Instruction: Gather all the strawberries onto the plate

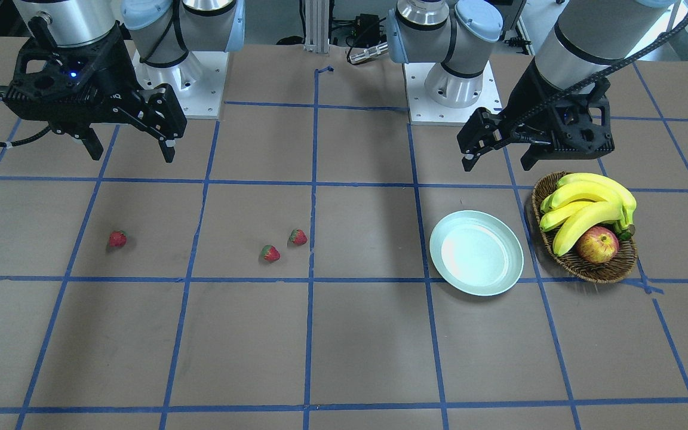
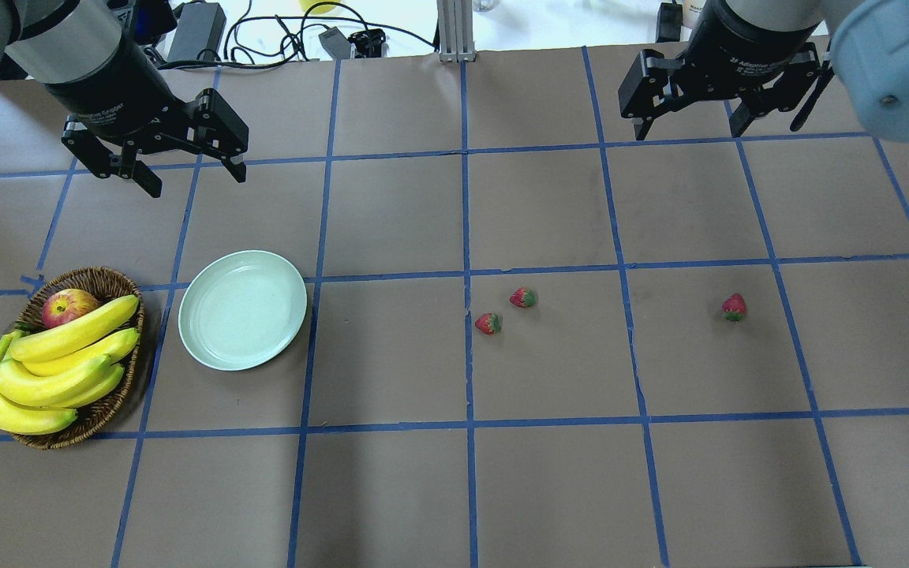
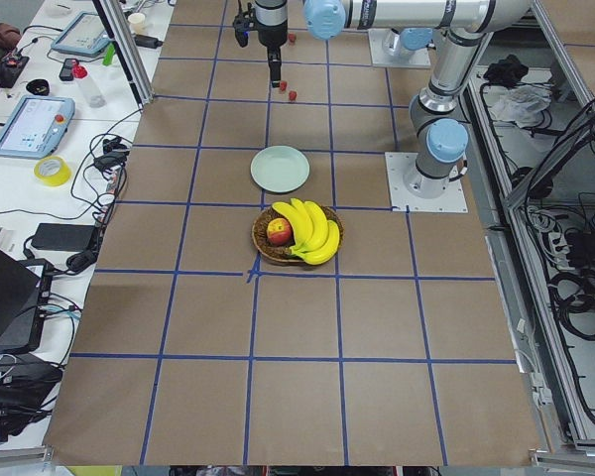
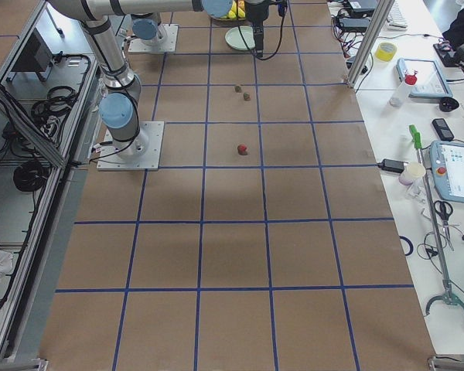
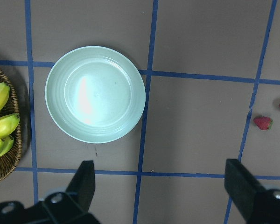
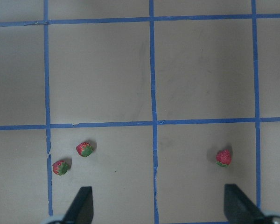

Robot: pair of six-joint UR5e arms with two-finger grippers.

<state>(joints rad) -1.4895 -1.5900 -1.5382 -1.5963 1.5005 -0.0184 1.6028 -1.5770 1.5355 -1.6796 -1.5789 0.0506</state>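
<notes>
- Overhead exterior: the left gripper (image 2: pixel 197 181) hangs in the upper left of the frame over the table (image 2: pixel 391 355), jaws spread wide, gripping nothing. The right gripper (image 2: pixel 689 132) hangs in the upper right, just as wide, with nothing between its jaws. The plate (image 2: pixel 243 310) lies left of centre, just beside the basket (image 2: pixel 99 278) at the far left, which holds bananas (image 2: pixel 60 359) and an apple (image 2: pixel 68 306). The first strawberry (image 2: pixel 523 298) and second strawberry (image 2: pixel 488 323) lie close together just right of centre. The third strawberry (image 2: pixel 735 307) lies alone further right. All three are on the table, well apart from the plate.
- Exterior front-facing: the sides are mirrored. The left gripper is in the upper right, above the plate and basket in the frame. The right gripper is in the upper left. Both are wide. The lone berry sits at the left and the pair sits just left of the middle tape line.
- Exterior left: the plate is at upper centre with the basket just below it. The berries are tiny specks near the top.
- Exterior right: the berries are at upper centre and the plate is at the top edge. I cannot tell the jaws from here.
- Left wrist-mounted: the plate is in the upper left, the basket rim is at the left edge, and two berries are at the right edge. The fingertips stand far apart along the bottom.
- Right wrist-mounted: the pair is in the lower left and the lone berry is in the lower right. The fingertips stand wide at the bottom corners.
</notes>
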